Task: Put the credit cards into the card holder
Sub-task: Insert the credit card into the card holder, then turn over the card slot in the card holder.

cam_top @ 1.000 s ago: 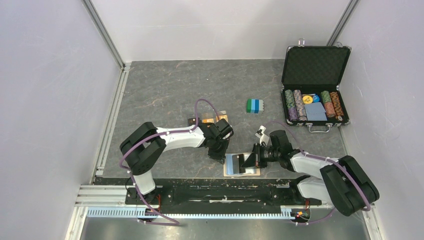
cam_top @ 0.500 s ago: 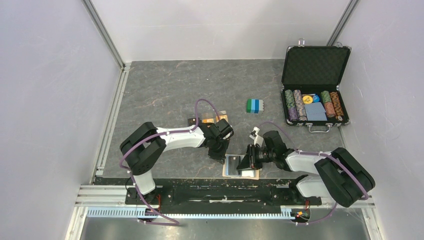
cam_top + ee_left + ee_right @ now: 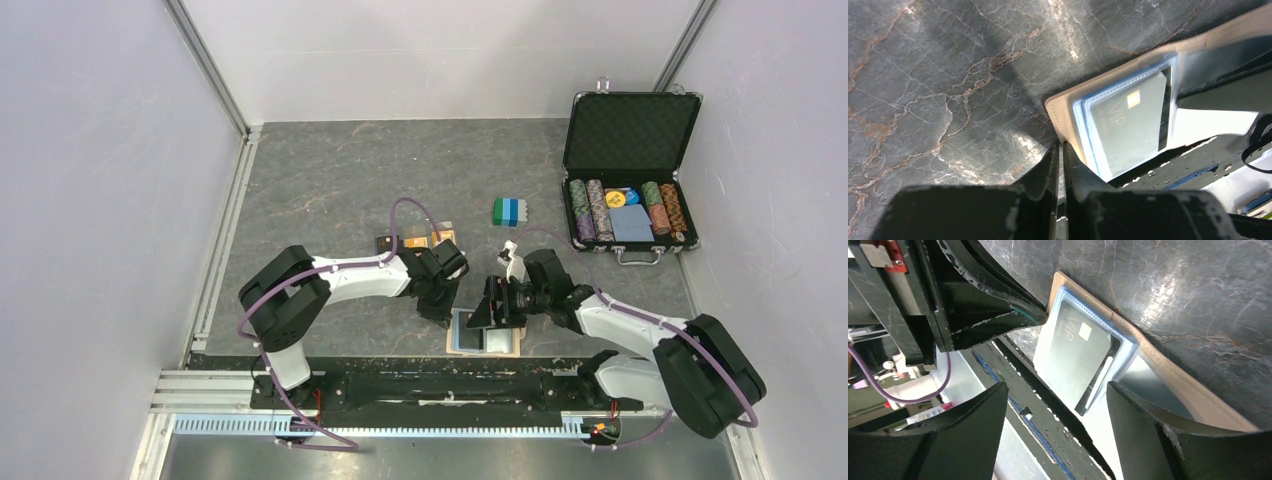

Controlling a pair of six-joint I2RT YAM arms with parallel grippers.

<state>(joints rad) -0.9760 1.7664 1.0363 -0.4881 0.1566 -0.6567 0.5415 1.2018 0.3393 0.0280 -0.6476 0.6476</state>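
Right hand hangs wide open and empty, its fingers straddling the small beige-tan leather-like card holder, which lies flat at the near edge of the grey marbled bench. The dark grey rectangular credit card sits inside the light-blue sleeve. Left hand is closed, tips pressed down right at the holder's tan corner; I see nothing between them. The loose orange-gold rectangular credit cards lie farther back and to the left, just behind the left wrist. I judge the left arm nearer them. A cable hides their long axis from me.
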